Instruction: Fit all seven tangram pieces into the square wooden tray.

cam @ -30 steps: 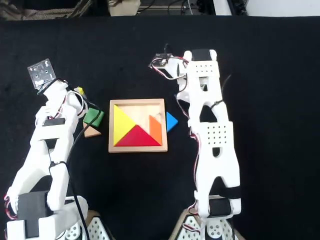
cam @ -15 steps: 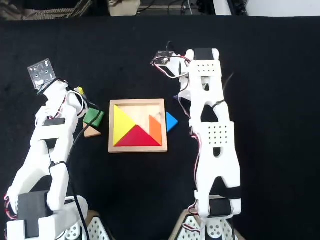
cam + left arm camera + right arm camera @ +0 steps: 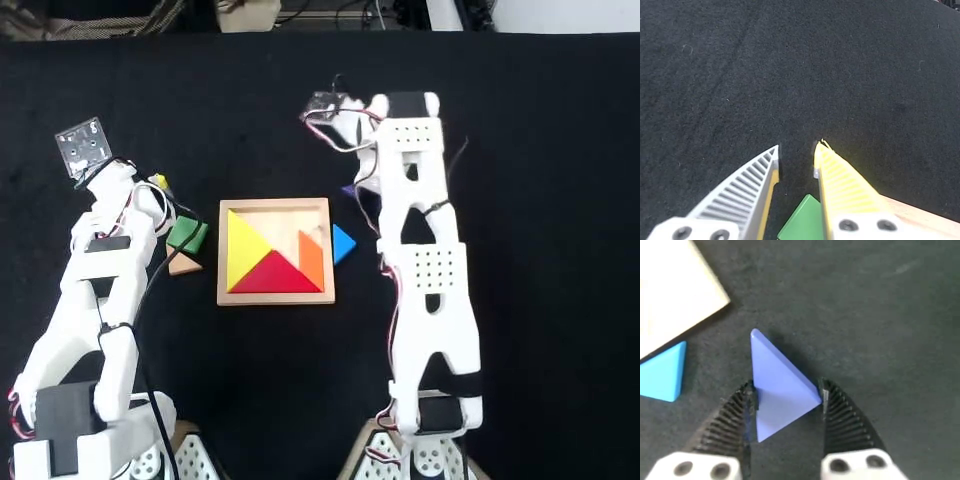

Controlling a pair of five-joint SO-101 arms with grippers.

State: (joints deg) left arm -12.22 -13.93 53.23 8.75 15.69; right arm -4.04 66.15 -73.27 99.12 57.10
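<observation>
The square wooden tray (image 3: pixel 275 208) holds a yellow triangle (image 3: pixel 243 250), a red triangle (image 3: pixel 272 273) and an orange piece (image 3: pixel 312 257). A light blue triangle (image 3: pixel 342 242) lies just off its right edge, also seen as the light blue triangle (image 3: pixel 664 371) beside the tray corner (image 3: pixel 680 295). My right gripper (image 3: pixel 786 387) is shut on a purple triangle (image 3: pixel 777 385), one finger against each side. My left gripper (image 3: pixel 798 150) is open a little over bare cloth, and the green square (image 3: pixel 802 222) lies by the base of its fingers. The green square (image 3: pixel 187 235) and a tan triangle (image 3: pixel 184 264) sit left of the tray.
Black cloth covers the table. The left arm (image 3: pixel 100 270) stretches along the left side and the right arm (image 3: pixel 420 250) runs just right of the tray. Open cloth lies in front of the tray and at the far right.
The right arm's wrist has shifted slightly toward the far side, uncovering a sliver of the purple triangle beside it. The left arm and the tray pieces have not moved.
</observation>
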